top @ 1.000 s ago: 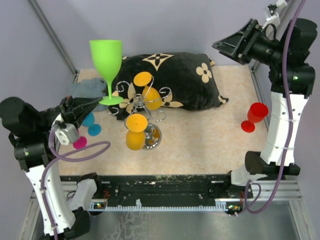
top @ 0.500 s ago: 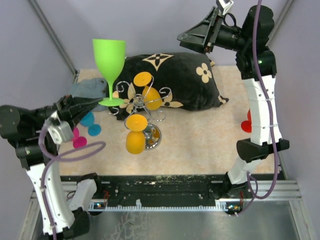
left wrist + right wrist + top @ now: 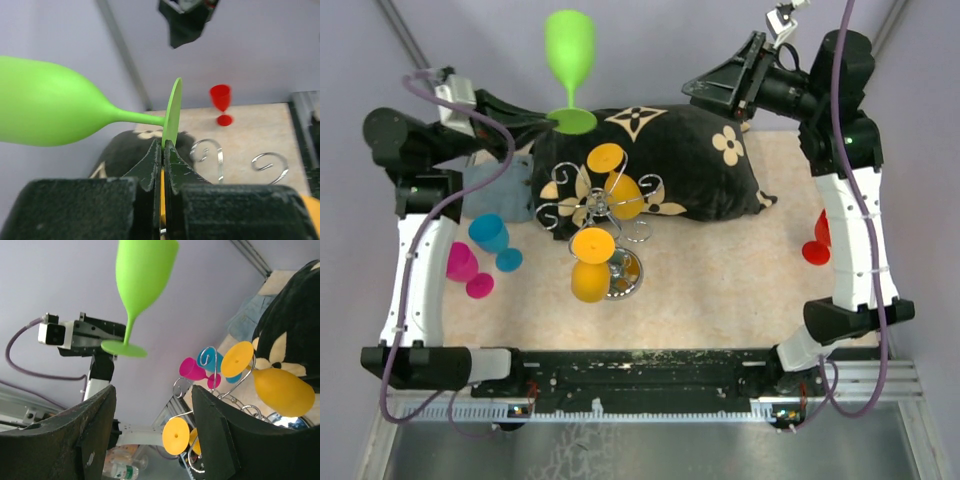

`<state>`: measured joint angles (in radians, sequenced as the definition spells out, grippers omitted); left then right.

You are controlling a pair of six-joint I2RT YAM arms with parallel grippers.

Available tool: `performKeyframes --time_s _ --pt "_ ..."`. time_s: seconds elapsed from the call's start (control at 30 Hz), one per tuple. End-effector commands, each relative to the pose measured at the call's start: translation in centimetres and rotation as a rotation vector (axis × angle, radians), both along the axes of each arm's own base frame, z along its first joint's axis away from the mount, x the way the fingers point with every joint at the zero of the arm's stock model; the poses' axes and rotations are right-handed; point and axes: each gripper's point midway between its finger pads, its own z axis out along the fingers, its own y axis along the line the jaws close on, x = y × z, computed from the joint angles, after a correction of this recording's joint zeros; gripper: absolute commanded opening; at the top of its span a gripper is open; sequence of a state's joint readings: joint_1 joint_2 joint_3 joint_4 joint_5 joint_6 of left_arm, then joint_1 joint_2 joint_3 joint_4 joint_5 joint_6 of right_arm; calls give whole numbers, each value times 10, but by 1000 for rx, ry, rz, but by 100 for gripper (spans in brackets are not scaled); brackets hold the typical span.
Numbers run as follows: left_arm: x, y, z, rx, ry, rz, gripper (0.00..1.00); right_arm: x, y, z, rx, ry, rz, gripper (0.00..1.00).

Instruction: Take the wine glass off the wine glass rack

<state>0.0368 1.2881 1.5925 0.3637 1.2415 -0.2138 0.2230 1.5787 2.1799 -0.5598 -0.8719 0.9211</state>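
**Green glass off the rack, in the left jaws; set-down pending**

Left side: the left gripper [image 3: 548, 121] is raised over the back-left part of the table [image 3: 720, 270]. Its jaws are pressed together on the rim of the foot of the green wine glass [image 3: 570, 45]. The left wrist view confirms it: the thin foot disc is pinched edge-on between the fingertips, with stem and bowl standing out to one side. The glass is clear of everything and touches only the jaws. I cannot tell its exact tilt.

On the table below, a pink glass [image 3: 460, 262] and a blue glass [image 3: 488, 232] lie close together, near a grey-blue cloth [image 3: 495, 185].

Centre: the wine glass rack [image 3: 605, 210] stands on its mirror base in front of a black flowered cushion [image 3: 670, 160]. Two orange wine glasses [image 3: 588, 265] hang on its scroll arms. The green glass is well apart from the rack.

Right side: the right gripper [image 3: 705, 88] is held high at the back, pointing toward the green glass. Its jaws are spread and hold nothing. A red wine glass [image 3: 825, 235] lies on the table, partly hidden behind the right arm.

Progress, my judgement: the removal itself looks done for the green glass. What remains is to put it down, or perhaps hand it to the waiting right gripper. A grip on the foot rim alone looks slip-prone.
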Motion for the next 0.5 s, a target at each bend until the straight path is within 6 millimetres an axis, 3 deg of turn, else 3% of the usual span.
performKeyframes --time_s 0.0,0.2,0.3,0.47 --pt "-58 -51 8 9 66 -220 0 -10 -26 19 -17 -104 -97 62" --pt "-124 -78 -39 88 251 -471 0 -8 -53 31 -2 -121 -130 62" --pt "-155 -78 -51 134 323 -575 0 -14 -51 29 1 -108 -93 63" --pt "-193 -72 -62 196 379 -691 0 -45 -43 23 47 -83 51 63"
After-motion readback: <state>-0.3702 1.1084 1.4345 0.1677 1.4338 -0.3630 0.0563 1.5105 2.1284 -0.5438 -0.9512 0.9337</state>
